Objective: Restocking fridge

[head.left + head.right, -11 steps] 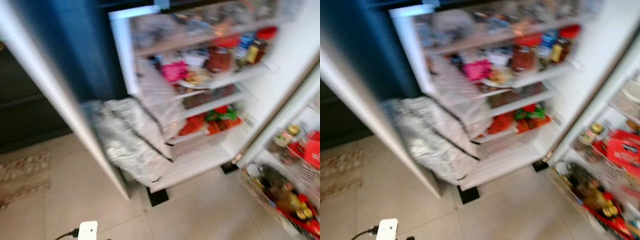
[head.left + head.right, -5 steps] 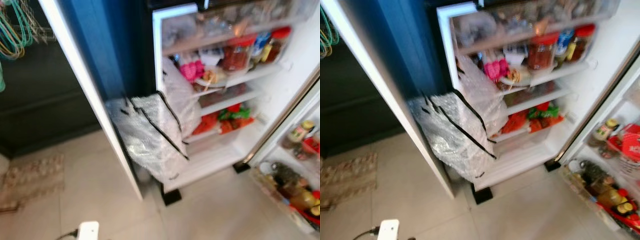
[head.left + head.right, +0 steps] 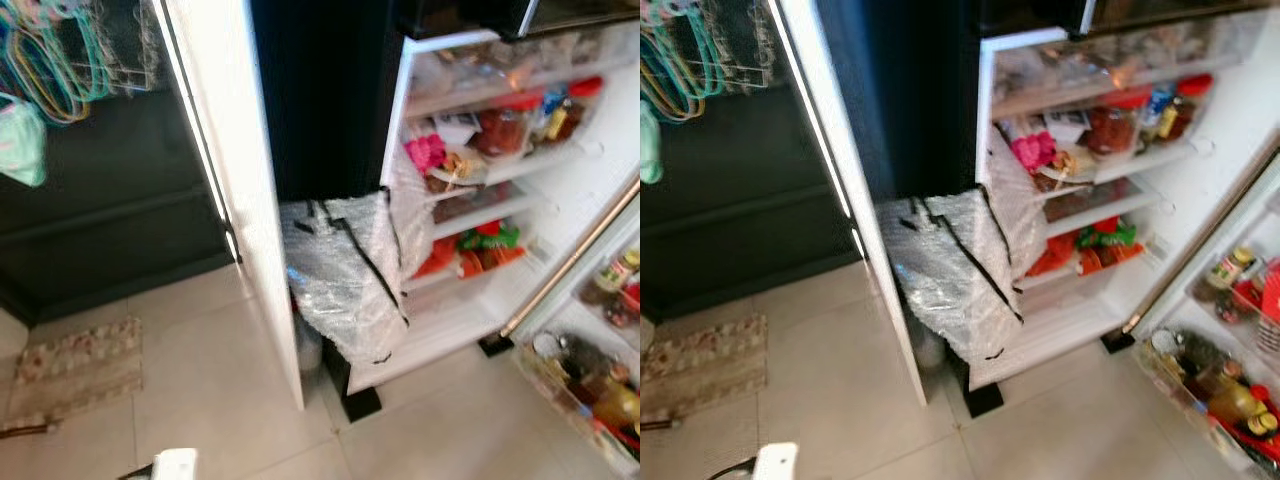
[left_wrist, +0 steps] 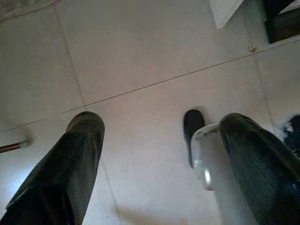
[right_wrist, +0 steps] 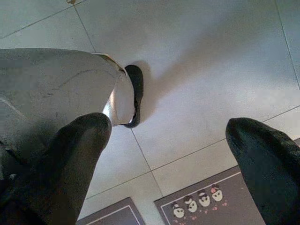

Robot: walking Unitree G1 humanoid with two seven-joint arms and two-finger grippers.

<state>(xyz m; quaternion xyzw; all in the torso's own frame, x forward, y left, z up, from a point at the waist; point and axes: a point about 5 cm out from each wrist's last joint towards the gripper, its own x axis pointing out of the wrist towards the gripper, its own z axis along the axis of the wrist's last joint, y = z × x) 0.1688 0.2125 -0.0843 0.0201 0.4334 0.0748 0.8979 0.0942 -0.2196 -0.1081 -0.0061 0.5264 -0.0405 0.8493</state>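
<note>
The fridge stands open ahead, its white shelves (image 3: 500,165) stocked with red-lidded jars (image 3: 500,125), a pink packet (image 3: 425,152) and red and green packets (image 3: 480,250). A silver bubble-foil bag (image 3: 345,270) with black trim leans out of the fridge's lower left side, over the floor. My left gripper (image 4: 159,124) hangs open above bare floor tiles, nothing between its fingers. My right gripper (image 5: 168,129) is likewise open over the tiles, beside my silver leg (image 5: 51,89).
A white panel beside the fridge juts toward me. The fridge door's bins (image 3: 590,380) hold bottles and jars. A patterned rug (image 3: 75,365) lies at the left, coloured hangers (image 3: 50,60) hang at the upper left, and a white plug block (image 3: 175,465) sits on my own body.
The whole picture has shifted right and sharpened, so the camera has turned left. The hangers and dark cabinet have come into view. The bag and fridge contents stay put.
</note>
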